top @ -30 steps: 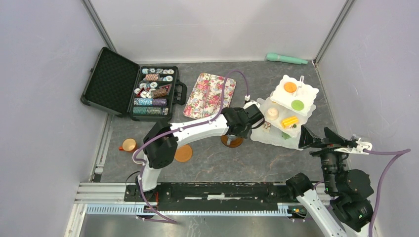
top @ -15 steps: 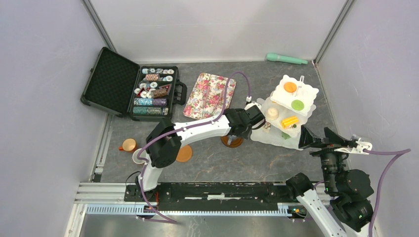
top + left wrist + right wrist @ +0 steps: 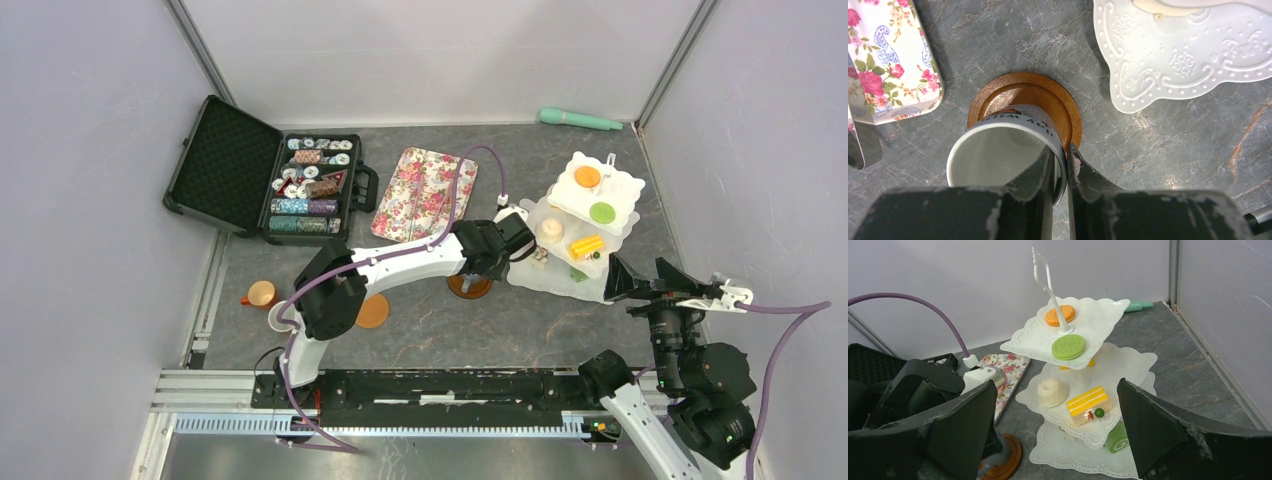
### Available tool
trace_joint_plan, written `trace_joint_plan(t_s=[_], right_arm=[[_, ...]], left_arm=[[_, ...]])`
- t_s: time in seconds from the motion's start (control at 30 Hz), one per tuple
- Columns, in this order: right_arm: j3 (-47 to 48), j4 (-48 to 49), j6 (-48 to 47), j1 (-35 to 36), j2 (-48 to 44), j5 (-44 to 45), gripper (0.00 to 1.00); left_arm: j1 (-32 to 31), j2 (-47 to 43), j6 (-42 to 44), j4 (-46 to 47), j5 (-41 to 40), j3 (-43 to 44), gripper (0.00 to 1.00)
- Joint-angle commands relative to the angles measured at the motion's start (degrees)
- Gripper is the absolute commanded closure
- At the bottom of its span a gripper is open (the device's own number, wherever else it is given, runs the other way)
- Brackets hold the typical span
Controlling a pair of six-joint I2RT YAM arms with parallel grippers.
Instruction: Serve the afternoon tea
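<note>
In the left wrist view my left gripper (image 3: 1060, 150) is slightly open around the rim of a white mug (image 3: 998, 155), one finger inside and one outside. The mug sits on or just above a round brown saucer (image 3: 1070, 107), close to the white three-tier stand (image 3: 1173, 70). In the top view the gripper (image 3: 487, 262) hides the mug over that saucer (image 3: 469, 287). My right gripper (image 3: 1057, 387) is open and empty, facing the stand (image 3: 1108, 320), which holds toy pastries: an orange cookie (image 3: 1059, 315), a green cookie (image 3: 1068, 346) and a yellow cake slice (image 3: 1087, 402).
A second saucer (image 3: 372, 311) and a small orange-handled mug (image 3: 260, 293) lie at the near left. The floral tray (image 3: 422, 193) and an open black case of poker chips (image 3: 300, 187) sit behind. A teal object (image 3: 580, 119) lies by the back wall.
The left arm's elbow has shifted slightly right. The left gripper stays at the saucer with the mug. The right arm has not moved.
</note>
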Motion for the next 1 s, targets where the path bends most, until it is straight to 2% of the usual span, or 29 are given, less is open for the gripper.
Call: trace_joint_plan(t_s=[0.0,0.43,0.6,0.77,0.87,0.97], right_arm=[[0.1,1.4,-0.5,0.4,-6.3,0.3,0.02],[0.1,1.2,-0.1,0.4,-6.4,-0.4,0.02],[0.4,0.8,0.0,0.4,-6.7,-0.2,0.02],[0.2,0.8,-0.1,0.4,-6.8,-0.1,0.02],[-0.6,1.3,0.1,0.4,-6.9,-0.7,0.02],[-2.3,2.7,0.7,0.4,-7.1,-1.8,0.02]], left_arm=[[0.5,-3.9,0.5,1.0,-1.4,-0.7,0.79],[0.5,-10.7,1.2,-0.9,-2.5,-1.1,0.59],[0.5,-16.6,1.1,-2.8,-3.7,-3.4,0.5],[0.9,-26.8,-1.0,-5.3,-8.4,-12.6,0.41],[2.2,-35.1,-4.8,-5.8,-9.7,-22.3,0.37],[5.1,-43.0,-9.8,-4.8,-7.5,-34.3,0.39]])
